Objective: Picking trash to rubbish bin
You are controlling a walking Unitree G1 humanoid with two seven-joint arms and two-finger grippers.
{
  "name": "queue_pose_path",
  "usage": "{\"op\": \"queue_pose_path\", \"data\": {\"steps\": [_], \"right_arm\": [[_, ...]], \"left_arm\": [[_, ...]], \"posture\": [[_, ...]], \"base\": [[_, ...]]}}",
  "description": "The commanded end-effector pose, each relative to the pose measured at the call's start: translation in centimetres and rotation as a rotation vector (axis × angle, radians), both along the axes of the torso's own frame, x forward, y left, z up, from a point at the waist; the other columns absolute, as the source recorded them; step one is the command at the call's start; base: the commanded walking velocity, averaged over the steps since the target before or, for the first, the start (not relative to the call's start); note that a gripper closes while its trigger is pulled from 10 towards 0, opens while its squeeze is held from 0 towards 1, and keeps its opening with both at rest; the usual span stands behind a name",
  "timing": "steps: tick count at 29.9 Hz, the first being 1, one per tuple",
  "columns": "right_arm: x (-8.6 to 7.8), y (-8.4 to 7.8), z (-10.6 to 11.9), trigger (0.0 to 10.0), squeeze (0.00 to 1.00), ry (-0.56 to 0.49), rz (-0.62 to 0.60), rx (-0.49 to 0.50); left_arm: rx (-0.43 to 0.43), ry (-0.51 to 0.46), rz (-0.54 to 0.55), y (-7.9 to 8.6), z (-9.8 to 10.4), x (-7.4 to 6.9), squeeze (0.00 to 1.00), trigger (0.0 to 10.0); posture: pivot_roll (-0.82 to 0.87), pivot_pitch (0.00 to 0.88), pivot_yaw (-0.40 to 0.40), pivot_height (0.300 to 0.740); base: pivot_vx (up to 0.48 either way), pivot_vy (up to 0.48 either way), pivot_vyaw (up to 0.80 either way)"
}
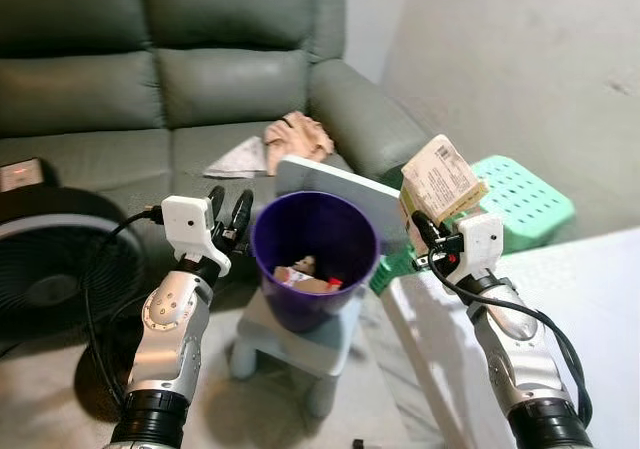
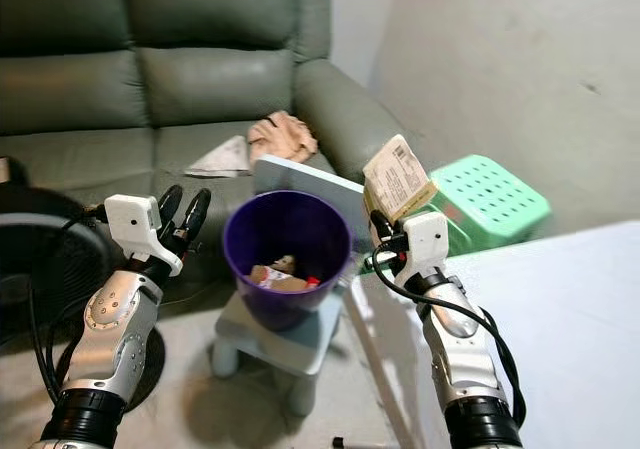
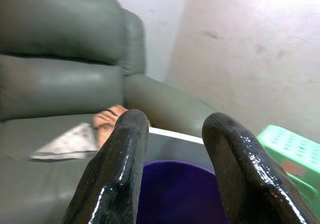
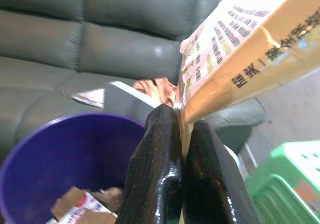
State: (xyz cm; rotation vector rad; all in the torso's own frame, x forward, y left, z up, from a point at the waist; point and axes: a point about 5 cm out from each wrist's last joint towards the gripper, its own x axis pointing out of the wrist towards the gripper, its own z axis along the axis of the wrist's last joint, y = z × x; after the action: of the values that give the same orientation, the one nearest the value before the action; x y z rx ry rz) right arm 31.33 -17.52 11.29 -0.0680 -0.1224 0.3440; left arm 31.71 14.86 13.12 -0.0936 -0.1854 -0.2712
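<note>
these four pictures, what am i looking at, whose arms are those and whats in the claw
They are the two arms of a walking household robot. The top two pictures come from cameras in its head, looking down. The other two come from cameras on its wrists, looking along its black fingers.

In front of it a purple bin stands on a small stool, with some trash already inside. Behind is a grey-green sofa with a crumpled cloth and a paper on it. A green stool stands on the right.

The right gripper pinches a printed carton beside the bin's rim. The left gripper is open and holds nothing.
</note>
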Motion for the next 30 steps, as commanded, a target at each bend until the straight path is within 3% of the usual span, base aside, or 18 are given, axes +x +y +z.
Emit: {"op": "queue_pose_path", "data": {"steps": [1,10,20,24,27,30], "right_arm": [[0.1,-0.3,0.7,10.0,0.00,-0.026,-0.004,-0.010],[0.5,-0.3,0.5,10.0,0.00,0.016,0.038,-0.038],[3.3,0.4,1.8,10.0,0.00,0.052,0.034,-0.074],[4.7,1.9,2.4,10.0,0.00,0.079,0.073,-0.053],[5.1,2.5,2.5,10.0,0.00,0.086,0.088,-0.057],[5.8,4.3,3.0,10.0,0.00,0.089,0.153,-0.063]], "left_arm": [[0.015,-0.008,-0.032,-0.5,0.3,-0.1,0.00,10.0],[0.021,-0.001,-0.168,-2.4,-0.1,-1.5,0.00,10.0],[-0.011,0.012,-0.258,-5.2,-0.1,-5.4,0.00,10.0],[-0.038,0.028,-0.242,-6.1,-0.1,-7.3,0.00,10.0],[-0.048,0.032,-0.235,-6.3,0.0,-7.8,0.00,10.0],[-0.056,0.038,-0.198,-6.0,0.3,-8.5,0.00,10.0]], "posture": [[0.03,0.097,-0.134,0.740],[0.04,0.132,-0.164,0.740],[0.05,0.200,-0.208,0.740],[0.08,0.248,-0.239,0.740],[0.08,0.261,-0.249,0.740],[0.10,0.284,-0.272,0.740]], "base": [[0.000,0.000,0.00],[0.000,0.000,0.00],[0.000,0.000,0.00],[0.000,0.000,0.00],[0.000,0.000,0.00],[0.000,0.000,0.00]]}}
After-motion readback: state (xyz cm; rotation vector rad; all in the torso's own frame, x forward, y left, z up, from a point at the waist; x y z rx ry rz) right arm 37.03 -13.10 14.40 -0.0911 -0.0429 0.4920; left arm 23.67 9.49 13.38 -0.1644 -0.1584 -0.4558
